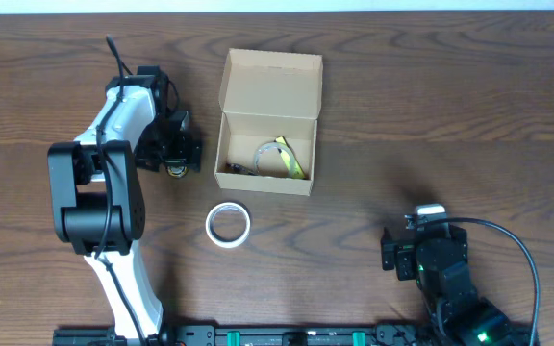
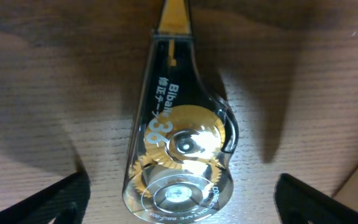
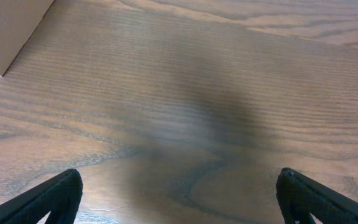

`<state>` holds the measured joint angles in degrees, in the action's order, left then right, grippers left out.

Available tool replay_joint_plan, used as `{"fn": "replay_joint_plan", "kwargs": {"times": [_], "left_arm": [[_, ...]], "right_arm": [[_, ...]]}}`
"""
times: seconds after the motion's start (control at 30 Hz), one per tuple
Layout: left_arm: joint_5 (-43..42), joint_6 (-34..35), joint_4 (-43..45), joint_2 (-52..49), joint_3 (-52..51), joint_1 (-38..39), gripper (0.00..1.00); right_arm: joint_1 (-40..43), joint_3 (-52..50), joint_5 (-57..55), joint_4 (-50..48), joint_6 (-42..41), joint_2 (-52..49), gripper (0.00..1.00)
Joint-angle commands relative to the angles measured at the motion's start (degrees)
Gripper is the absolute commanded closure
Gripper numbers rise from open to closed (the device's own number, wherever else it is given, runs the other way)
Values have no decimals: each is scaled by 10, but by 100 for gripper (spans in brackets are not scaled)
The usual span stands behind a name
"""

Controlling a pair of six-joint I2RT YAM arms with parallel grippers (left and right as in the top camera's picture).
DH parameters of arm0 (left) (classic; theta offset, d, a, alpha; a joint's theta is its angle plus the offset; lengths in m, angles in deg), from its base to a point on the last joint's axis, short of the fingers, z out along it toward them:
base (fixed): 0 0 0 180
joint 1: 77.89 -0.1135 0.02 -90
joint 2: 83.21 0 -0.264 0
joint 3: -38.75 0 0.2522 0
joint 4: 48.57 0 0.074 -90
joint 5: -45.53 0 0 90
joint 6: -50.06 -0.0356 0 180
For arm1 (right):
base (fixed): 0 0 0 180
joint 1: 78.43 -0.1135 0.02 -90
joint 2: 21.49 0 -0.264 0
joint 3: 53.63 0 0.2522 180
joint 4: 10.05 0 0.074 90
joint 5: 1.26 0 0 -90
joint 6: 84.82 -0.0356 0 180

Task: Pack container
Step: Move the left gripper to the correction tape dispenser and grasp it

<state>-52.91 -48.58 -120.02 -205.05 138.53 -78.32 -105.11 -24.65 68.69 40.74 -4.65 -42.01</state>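
The brown cardboard container point(image 1: 265, 135) stands open at the table's middle back, its flap lid folded back; a clear item with yellow parts point(image 1: 282, 158) lies inside. My left gripper point(image 1: 175, 165) is open just left of the box, straddling a clear correction tape dispenser point(image 2: 179, 143) with gold gears that lies on the wood; the fingers do not touch it. A white tape roll point(image 1: 228, 224) lies in front of the box. My right gripper point(image 3: 179, 199) is open and empty over bare wood at the front right.
The container's corner point(image 3: 8, 31) shows at the top left of the right wrist view. The right arm's base point(image 1: 440, 264) sits at the table's front right, with a cable looping beside it.
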Motion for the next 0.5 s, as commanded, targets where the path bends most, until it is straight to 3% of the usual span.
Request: {"fn": "replay_joint_plan", "kwargs": {"times": [0.0,0.07,0.27,0.47], "left_arm": [[26,1,-6,-12,12,6,18],[32,1,-10,-14,12,6,36],[36,1,-10,-14,12,6,64],[35,25,-7,-5,13,6,73]], "right_arm": [[8,-3,-7,0,7,3,1],[8,-3,-7,0,7,3,1],[8,-3,-7,0,7,3,1],[8,-3,-7,0,7,3,1]]}}
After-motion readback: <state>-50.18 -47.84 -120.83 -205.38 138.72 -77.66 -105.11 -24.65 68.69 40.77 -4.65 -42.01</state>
